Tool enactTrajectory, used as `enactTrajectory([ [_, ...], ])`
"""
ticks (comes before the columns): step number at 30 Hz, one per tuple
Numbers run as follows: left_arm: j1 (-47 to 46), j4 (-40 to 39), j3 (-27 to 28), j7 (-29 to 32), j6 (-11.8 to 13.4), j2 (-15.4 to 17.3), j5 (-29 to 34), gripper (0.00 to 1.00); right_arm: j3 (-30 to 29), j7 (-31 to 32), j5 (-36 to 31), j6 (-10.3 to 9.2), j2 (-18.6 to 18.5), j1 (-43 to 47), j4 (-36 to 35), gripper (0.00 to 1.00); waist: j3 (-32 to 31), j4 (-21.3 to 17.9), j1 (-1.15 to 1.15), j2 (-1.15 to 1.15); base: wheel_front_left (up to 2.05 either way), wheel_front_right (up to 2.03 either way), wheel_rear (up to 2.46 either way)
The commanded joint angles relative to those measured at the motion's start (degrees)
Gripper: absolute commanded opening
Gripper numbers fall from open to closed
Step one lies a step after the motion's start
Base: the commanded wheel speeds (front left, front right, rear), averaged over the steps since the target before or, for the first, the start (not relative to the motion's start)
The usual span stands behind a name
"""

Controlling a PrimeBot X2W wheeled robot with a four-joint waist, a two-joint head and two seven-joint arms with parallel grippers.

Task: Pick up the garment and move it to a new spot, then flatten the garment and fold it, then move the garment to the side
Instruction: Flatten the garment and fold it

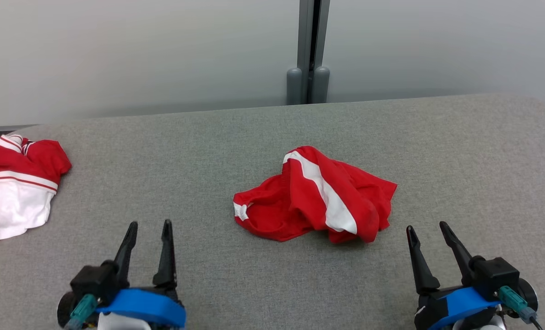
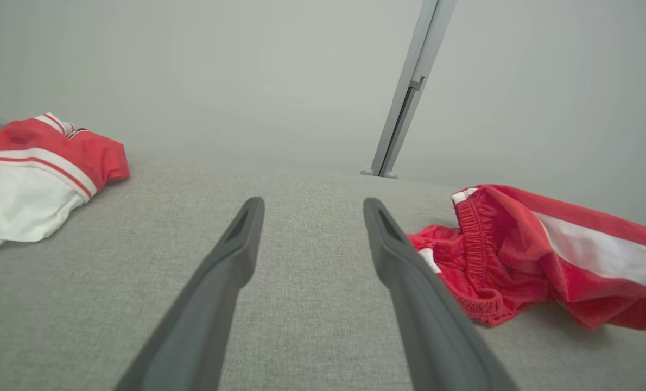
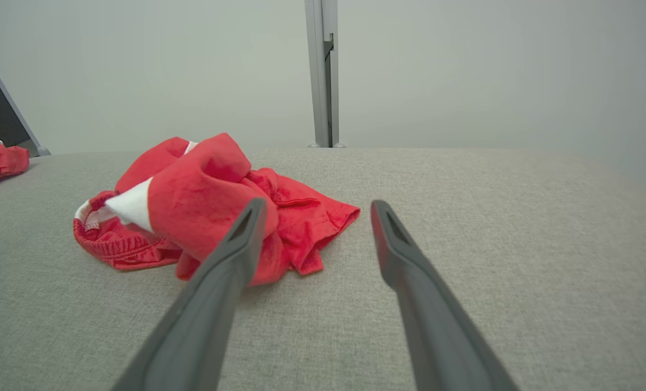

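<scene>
Your left gripper (image 1: 150,223) and right gripper (image 1: 426,225) both stand spread and empty over the near part of the grey fabric table (image 1: 185,151). The crumpled red shorts (image 1: 316,195) lie between them, slightly farther out, nearer the right one. A red-and-white jersey (image 1: 16,183) lies far left.

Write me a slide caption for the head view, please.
Crumpled red shorts lie on the grey table between the open left hand and open right hand.

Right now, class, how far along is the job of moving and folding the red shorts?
Done: nothing; the red shorts lie crumpled on the table. In hand: nothing; the left gripper and right gripper are open, clear of them. Left: lifting, moving, flattening, folding, setting aside.
</scene>
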Motion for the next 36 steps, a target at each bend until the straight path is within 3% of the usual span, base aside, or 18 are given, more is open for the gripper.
enactTrajectory([
  [1,-2.7,-0.4,-1.2,0.8,-0.7,0.2,0.8,1.00,-0.3,-0.2,-0.2,0.01,-0.1,-0.9,-0.2,1.00,0.5,-0.1,0.00,0.00,0.00,0.00,0.00],
  [6,-11.8,1.1,-5.1,4.8,-2.0,-1.7,2.5,1.00,-0.9,-0.2,-0.5,0.01,-0.1,-1.9,-0.5,1.00,2.5,-0.7,0.00,0.00,0.00,0.00,0.00],
  [14,-26.2,10.6,-12.4,16.0,-4.1,-5.4,1.4,1.00,0.2,-0.2,0.4,0.01,-0.1,-3.9,-1.0,1.00,6.8,-4.6,0.00,0.00,0.00,0.00,0.00],
  [26,-37.2,23.3,-14.7,29.6,-4.4,-6.2,-2.5,1.00,-0.6,-0.2,0.9,0.01,-0.1,-5.7,-1.6,1.00,11.4,-8.6,0.00,0.00,0.00,0.00,0.00],
  [27,-37.6,23.7,-14.8,30.1,-4.1,-6.3,-2.6,0.91,-0.7,-0.2,1.0,0.01,-0.1,-5.7,-1.7,1.00,11.6,-8.6,0.00,0.00,0.00,0.00,0.00],
  [28,-37.9,24.2,-14.9,30.5,-4.0,-6.2,-2.8,0.42,-0.7,-0.2,1.0,0.01,-0.1,-5.8,-1.7,1.00,11.7,-8.7,0.00,0.00,0.00,0.00,0.00],
  [29,-38.0,24.4,-15.1,30.7,-4.2,-6.3,-2.9,0.13,-0.7,-0.2,1.1,0.01,-0.1,-5.8,-1.8,1.00,11.8,-8.7,0.00,0.00,0.00,0.00,0.00],
  [30,-38.1,24.7,-15.3,31.1,-4.3,-6.3,-3.1,0.00,-0.8,-0.2,1.1,0.01,-0.1,-5.8,-1.8,1.00,11.9,-8.6,0.00,0.00,0.00,0.00,0.00],
  [36,-37.0,23.7,-17.6,32.0,-5.7,-6.5,-6.2,0.00,-1.2,-0.2,1.1,0.01,-0.1,-5.8,-1.5,1.00,11.9,-7.5,0.00,0.00,0.00,0.00,0.00],
])
